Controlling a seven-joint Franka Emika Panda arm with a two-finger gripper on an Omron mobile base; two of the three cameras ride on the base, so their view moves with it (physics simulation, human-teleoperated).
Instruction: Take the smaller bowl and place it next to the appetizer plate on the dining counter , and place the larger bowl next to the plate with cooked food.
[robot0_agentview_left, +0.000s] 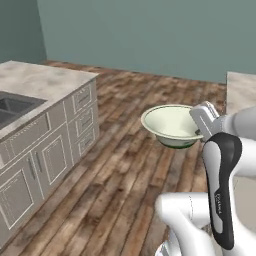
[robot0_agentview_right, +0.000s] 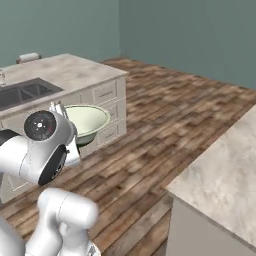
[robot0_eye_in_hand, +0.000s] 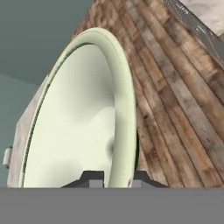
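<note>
The jaws are pinched on the rim of the larger bowl (robot0_eye_in_hand: 87, 113), one fingertip inside the wall and one outside, as the hand view shows at its lower edge. The gripper (robot0_agentview_left: 204, 131) holds the bowl in the air over the wooden floor (robot0_agentview_left: 130, 165), roughly level and mouth up, in the aisle beside the dining counter (robot0_agentview_left: 40, 82) with its sink (robot0_agentview_left: 12, 107). The step in hand looks like the carry of the larger bowl toward the plate with cooked food. The next move calls for bringing the bowl over the counter, finding the plate, and lowering the bowl just beside it without tilting before the jaws let go.
</note>
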